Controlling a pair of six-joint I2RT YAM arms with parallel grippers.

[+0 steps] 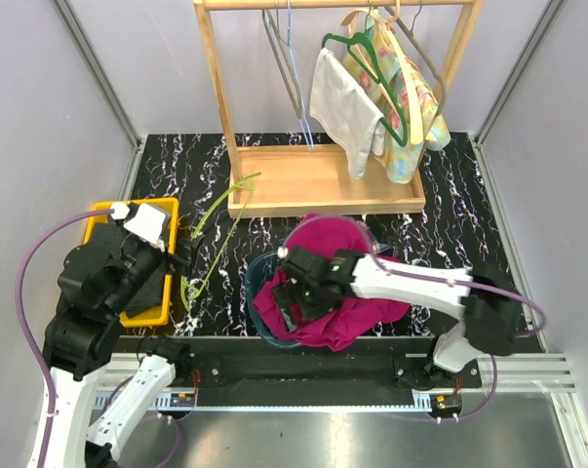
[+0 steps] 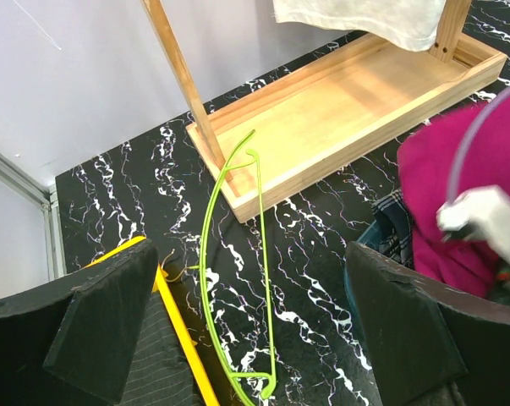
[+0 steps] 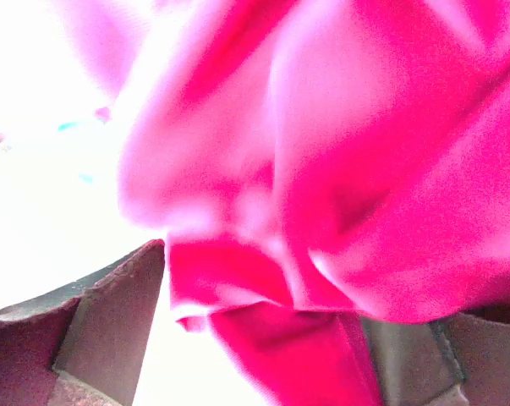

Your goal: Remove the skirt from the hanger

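The magenta skirt (image 1: 357,304) lies bunched in and over a teal basket (image 1: 255,284), off the hanger; it also shows in the left wrist view (image 2: 436,182). The lime green wire hanger (image 1: 218,239) lies bare on the black marble table, one shoulder end by the wooden rack base; it shows in the left wrist view (image 2: 205,279). My right gripper (image 1: 298,297) is pressed down into the skirt, jaws wide apart with magenta cloth (image 3: 322,211) between them (image 3: 271,338). My left gripper (image 1: 174,263) is open and empty well above the hanger (image 2: 246,330).
A yellow tray (image 1: 103,210) holding dark striped cloth sits under my left wrist. A wooden clothes rack (image 1: 313,180) stands at the back with a white garment (image 1: 344,107) and a floral garment (image 1: 411,102) on hangers. Grey walls close both sides.
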